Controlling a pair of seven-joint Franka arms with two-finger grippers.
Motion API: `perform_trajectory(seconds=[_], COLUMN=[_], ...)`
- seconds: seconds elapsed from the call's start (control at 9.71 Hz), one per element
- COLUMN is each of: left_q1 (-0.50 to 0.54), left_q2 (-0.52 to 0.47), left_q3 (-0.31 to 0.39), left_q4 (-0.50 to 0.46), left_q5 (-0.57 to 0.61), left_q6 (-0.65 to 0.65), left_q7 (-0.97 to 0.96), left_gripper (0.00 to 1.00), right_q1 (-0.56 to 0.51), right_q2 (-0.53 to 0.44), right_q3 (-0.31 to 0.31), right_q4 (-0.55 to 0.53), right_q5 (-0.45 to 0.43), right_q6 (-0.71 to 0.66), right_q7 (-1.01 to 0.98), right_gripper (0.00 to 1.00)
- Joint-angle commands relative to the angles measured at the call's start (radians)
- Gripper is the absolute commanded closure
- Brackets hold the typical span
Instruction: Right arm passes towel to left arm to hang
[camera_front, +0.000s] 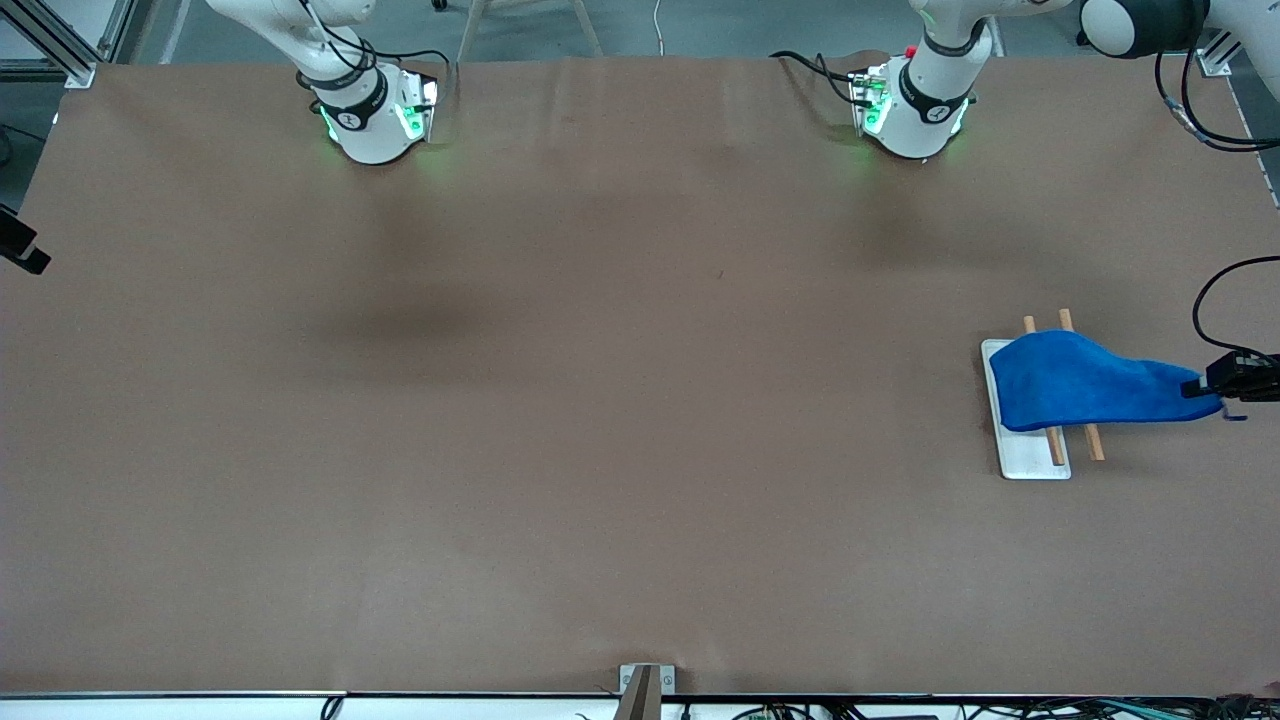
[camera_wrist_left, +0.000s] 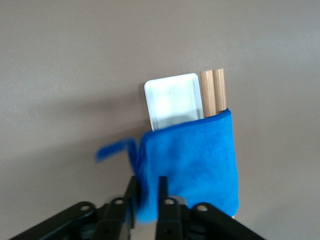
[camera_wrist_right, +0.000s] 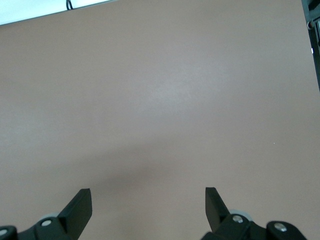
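At the right edge of the front view, the left gripper (camera_front: 1208, 388) is letting go of 1 corner of the blue towel (camera_front: 1080, 385). The towel drapes over 2 wooden rods (camera_front: 1094, 440) on a white base (camera_front: 1030, 462), its long axis running across the frame toward the gripper. The right gripper (camera_wrist_right: 148, 205) waits over bare table (camera_front: 560, 400), fingers wide apart.

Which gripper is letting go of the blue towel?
The left gripper, releasing the blue towel over the rack. The right gripper is open above bare table.
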Motion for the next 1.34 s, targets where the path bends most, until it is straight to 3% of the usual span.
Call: perform_trajectory(seconds=[0.0,0.21,0.31,0.72,1.03,1.24], left_q1=[-0.02,-0.065,-0.079,-0.058,-0.005,0.006], left_q2=[0.025,-0.035,-0.099,-0.458,-0.66,-0.714], left_q3=[0.007,-0.002,-0.054,-0.356,-0.54,-0.604], left_q4=[0.005,0.0,-0.01,-0.252,-0.366,-0.33], left_q5=[0.02,0.107,0.205,0.543,0.612,0.631], left_q6=[0.055,0.098,0.125,0.256,0.233,0.143], left_q7=[-0.016,-0.136,-0.242,-0.564,-0.658,-0.729], left_gripper=[0.0,0.0,0.0,0.0,0.0,0.0], right_q1=[0.018,0.032,0.032,0.032,0.038,0.055], right_q2=[0.035,0.041,0.042,0.038,0.038,0.037], right_q3=[0.002,0.0,0.0,0.003,0.008,0.011], right_q4=[0.059,0.061,0.061,0.061,0.061,0.062], right_q5=[-0.023,-0.026,-0.025,-0.023,-0.023,-0.025], right_q6=[-0.006,-0.001,0.0,-0.003,-0.003,-0.004], right_q7=[-0.002,-0.002,-0.002,-0.002,-0.001,-0.001], right_gripper=[0.0,0.0,0.0,0.0,0.0,0.0])
